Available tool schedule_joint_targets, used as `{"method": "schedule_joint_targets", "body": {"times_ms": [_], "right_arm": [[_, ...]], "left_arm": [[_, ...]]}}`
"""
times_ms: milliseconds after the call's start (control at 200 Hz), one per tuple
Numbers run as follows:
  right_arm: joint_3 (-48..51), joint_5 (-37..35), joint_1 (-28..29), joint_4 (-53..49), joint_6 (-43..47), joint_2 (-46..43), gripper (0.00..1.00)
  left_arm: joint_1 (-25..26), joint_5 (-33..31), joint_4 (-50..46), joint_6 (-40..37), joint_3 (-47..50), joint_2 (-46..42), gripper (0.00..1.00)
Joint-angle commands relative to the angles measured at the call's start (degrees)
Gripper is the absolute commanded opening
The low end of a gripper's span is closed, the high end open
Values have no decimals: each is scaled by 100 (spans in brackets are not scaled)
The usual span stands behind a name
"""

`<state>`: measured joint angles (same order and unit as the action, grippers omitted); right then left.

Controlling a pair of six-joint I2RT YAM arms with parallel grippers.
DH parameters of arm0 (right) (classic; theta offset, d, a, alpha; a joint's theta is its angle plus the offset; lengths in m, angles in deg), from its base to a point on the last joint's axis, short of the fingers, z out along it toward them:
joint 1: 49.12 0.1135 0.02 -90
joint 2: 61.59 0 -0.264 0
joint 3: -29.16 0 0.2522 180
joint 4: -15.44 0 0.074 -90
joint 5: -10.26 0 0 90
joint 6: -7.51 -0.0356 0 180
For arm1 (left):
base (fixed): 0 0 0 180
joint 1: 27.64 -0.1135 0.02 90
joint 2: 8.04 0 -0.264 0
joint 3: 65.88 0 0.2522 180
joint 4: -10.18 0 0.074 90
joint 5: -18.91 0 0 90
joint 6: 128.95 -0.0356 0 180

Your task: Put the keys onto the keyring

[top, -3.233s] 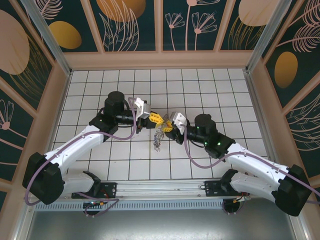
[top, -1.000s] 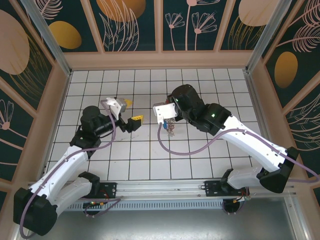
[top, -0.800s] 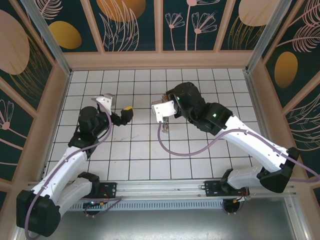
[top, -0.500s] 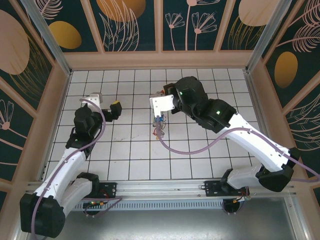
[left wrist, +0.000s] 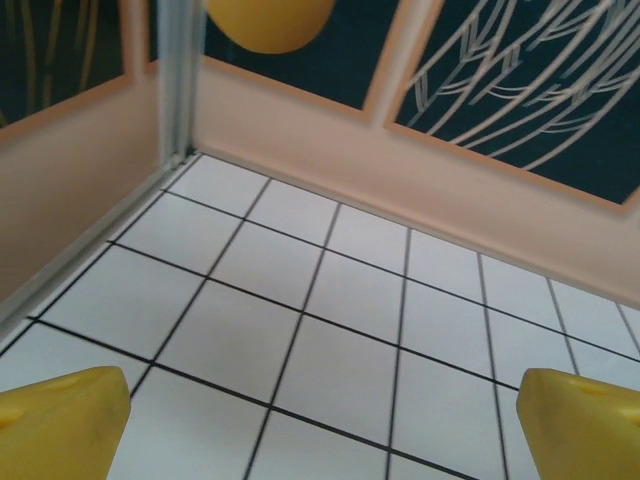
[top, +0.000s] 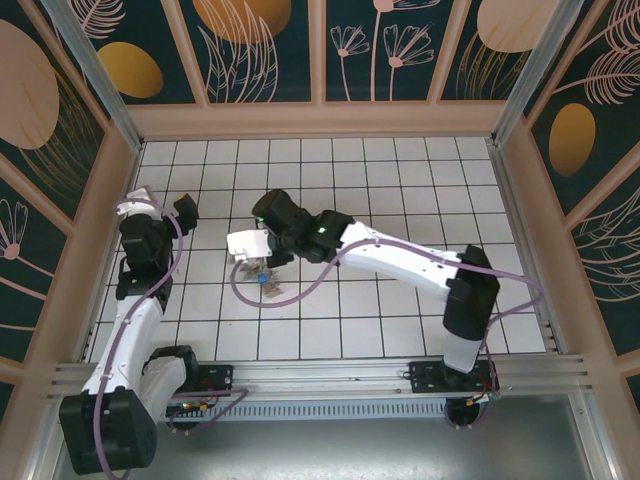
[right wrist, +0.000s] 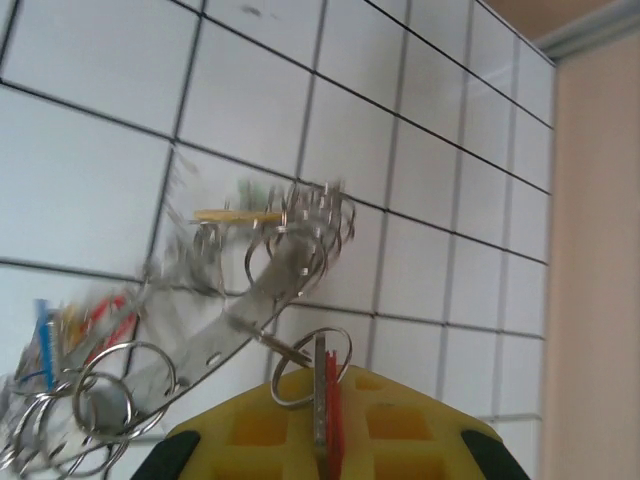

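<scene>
The right gripper [right wrist: 322,440] is clenched on a red-headed key [right wrist: 321,385], with the keyring [right wrist: 292,352] and other keys [right wrist: 60,335] hanging off at the fingertips' 10 o'clock; the left gripper [left wrist: 320,435] stands released.

The right arm lay stretched across the white tiled floor [top: 400,190] to left of centre. The right gripper [top: 256,264] pointed down and toward the left wall, with the keys [top: 266,285] bunched at its tip, a blue head showing. The left gripper [top: 186,207] sat well apart, near the left wall.
</scene>
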<state>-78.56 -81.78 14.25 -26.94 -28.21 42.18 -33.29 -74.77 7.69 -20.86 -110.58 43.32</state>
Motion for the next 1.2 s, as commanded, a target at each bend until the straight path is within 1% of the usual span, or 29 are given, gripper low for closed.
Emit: {"method": "schedule_joint_targets", "body": {"times_ms": [0, 110, 195, 345, 505, 606, 701, 781, 846, 881, 986, 1066, 1196], "right_arm": [[-406, 590, -123, 360, -707, 59, 0], [-120, 940, -396, 255, -942, 49, 0], [364, 1247, -676, 261, -1125, -159, 0], [1558, 1512, -1172, 481, -1371, -551, 0], [2611, 1524, -1741, 876, -1796, -843, 0], [3023, 1565, -2070, 1056, -1957, -1032, 0], [3212, 1670, -2351, 1104, -2011, -1163, 0], [3427, 1558, -2459, 1148, -1742, -1294, 0], [3731, 1470, -2479, 1086, -1088, -1409, 0], [3893, 1306, -2494, 1062, -824, -1455, 0], [4045, 1032, -2593, 630, -287, -1450, 0], [4165, 826, -2602, 518, -41, -1507, 0], [4411, 439, -2702, 506, 198, -1533, 11]], "left_arm": [[-120, 116, -171, -262, -61, 0, 99], [-120, 141, -170, -420, -59, 71, 99], [-121, 151, -54, -412, 43, 132, 99], [-118, 618, 283, -214, 323, 402, 99], [-117, 822, 614, -219, 617, 598, 99], [-121, 905, 632, -314, 620, 672, 99], [-121, 903, 638, -401, 613, 674, 99], [-121, 882, 641, -446, 607, 674, 99], [-120, 874, 661, -458, 624, 666, 99], [-121, 892, 670, -461, 641, 665, 99], [-121, 904, 690, -465, 689, 657, 99], [-118, 844, 675, -515, 717, 648, 99], [-121, 802, 754, -576, 838, 622, 99]]}}
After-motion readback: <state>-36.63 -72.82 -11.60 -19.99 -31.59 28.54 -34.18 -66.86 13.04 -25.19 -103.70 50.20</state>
